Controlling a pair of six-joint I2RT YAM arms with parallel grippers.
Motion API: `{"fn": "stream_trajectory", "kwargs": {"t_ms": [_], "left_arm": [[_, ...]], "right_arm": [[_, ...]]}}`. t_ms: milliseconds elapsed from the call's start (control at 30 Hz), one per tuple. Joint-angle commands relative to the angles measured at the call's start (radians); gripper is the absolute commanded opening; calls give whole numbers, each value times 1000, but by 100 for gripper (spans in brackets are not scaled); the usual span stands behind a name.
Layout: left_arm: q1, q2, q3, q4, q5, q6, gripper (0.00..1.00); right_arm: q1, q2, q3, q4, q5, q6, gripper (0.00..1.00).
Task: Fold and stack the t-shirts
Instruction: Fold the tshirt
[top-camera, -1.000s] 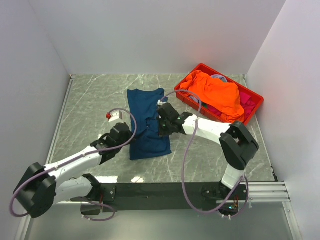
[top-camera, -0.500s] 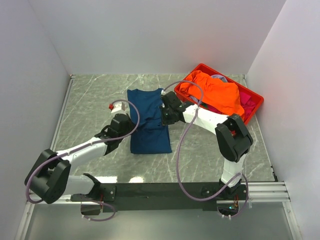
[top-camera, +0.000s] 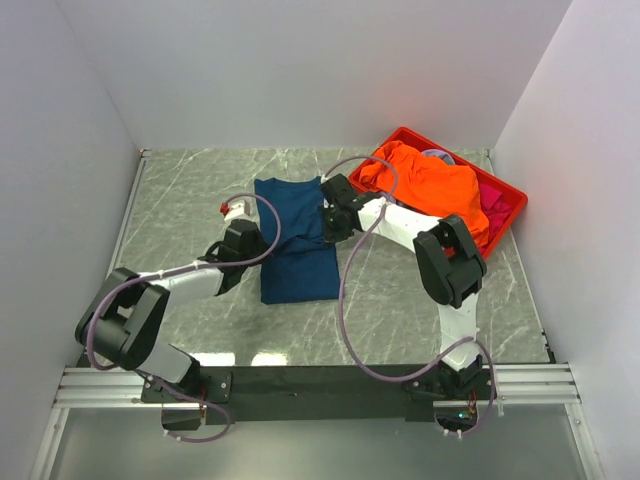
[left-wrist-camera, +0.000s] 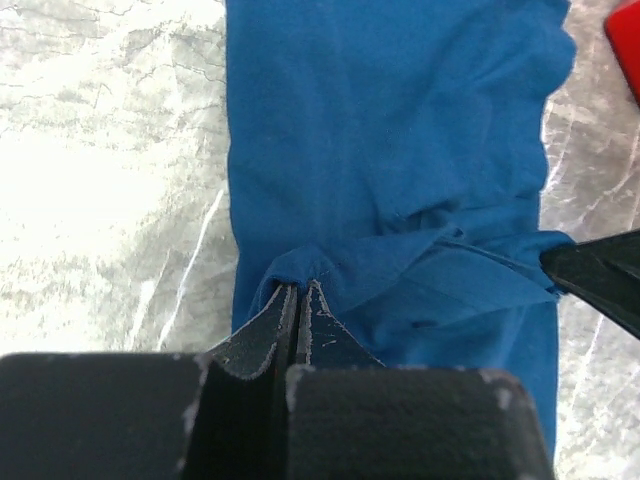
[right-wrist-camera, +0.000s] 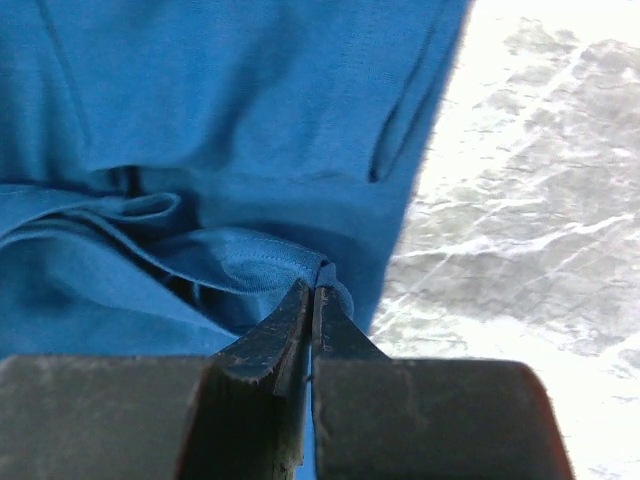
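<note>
Left wrist view puts your left gripper (left-wrist-camera: 297, 290) clenched on a pinch of the blue shirt (left-wrist-camera: 400, 150) at its left edge, with the cloth bunched into a small ridge at the tips. Right wrist view shows your right gripper (right-wrist-camera: 312, 288) nipping the opposite edge the same way, folds gathered just beside it. From above, both pinches sit about midway along the shirt, which lies as a narrow strip on the table (top-camera: 180, 190) between the arms. Holding both edges level like that looks meant to let you carry one half over the other without skewing it. Farther off, to the right, the red crate (top-camera: 510, 222) holds the orange shirt (top-camera: 435, 185) heaped over a pink shirt (top-camera: 492, 200), not yet folded.
</note>
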Motion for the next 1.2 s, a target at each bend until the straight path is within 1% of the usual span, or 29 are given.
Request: {"fn": "stream_trajectory", "kwargs": {"t_ms": [0, 267, 300, 333, 367, 400, 433, 500, 533, 600, 633, 667, 733, 800, 833, 900, 1000, 1033, 1067, 1167], "left_arm": [[13, 24, 50, 79, 33, 33, 0], [45, 64, 73, 76, -5, 15, 1], [47, 65, 78, 73, -11, 12, 1], [48, 67, 82, 67, -17, 9, 1], [48, 67, 98, 50, -26, 6, 3], [48, 67, 105, 41, -33, 6, 11], [48, 59, 122, 25, -37, -2, 34], [45, 41, 127, 8, -57, -4, 57], [42, 12, 116, 7, -65, -11, 75], [31, -21, 106, -1, -108, -11, 82], [7, -53, 93, -2, -122, -16, 85], [-10, -67, 87, -2, -134, -16, 86], [-74, -99, 66, 2, -149, -25, 87], [-125, -110, 49, 13, -157, -36, 87], [-169, -113, 27, 30, -149, -60, 88], [-220, -119, -3, 68, -137, -86, 88], [-263, -127, -78, 162, -139, -138, 88], [-271, -122, -115, 185, -139, -158, 87], [-281, -121, -131, 241, -129, -163, 87], [-297, -65, -148, 304, -102, -160, 88]], "right_arm": [[-21, 10, 62, -7, 2, -20, 0], [-57, 72, 148, -19, -15, -28, 1], [-62, 72, 154, -22, -17, -28, 4], [-64, 70, 158, -24, -15, -28, 16], [-71, 60, 164, -28, -12, -28, 24], [-74, 50, 163, -30, -5, -28, 32], [-73, 37, 149, -28, 12, -28, 42], [-71, -26, 114, -7, 23, -23, 51], [-71, -54, 70, 2, 28, -20, 57], [-64, -140, 19, 37, 31, -10, 62], [-62, -164, -30, 51, 32, -6, 63], [-58, -207, -53, 62, 16, -3, 63], [-39, -236, -101, 94, -11, 0, 63], [-25, -247, -112, 100, -50, 1, 61], [-12, -244, -110, 105, -69, -2, 60], [-7, -214, -101, 119, -144, -2, 59], [-7, -155, -64, 120, -186, 6, 57], [-7, -140, -47, 122, -204, 7, 57], [-5, -113, -37, 122, -213, 6, 57], [-2, -47, 17, 107, -268, -2, 56]]}}
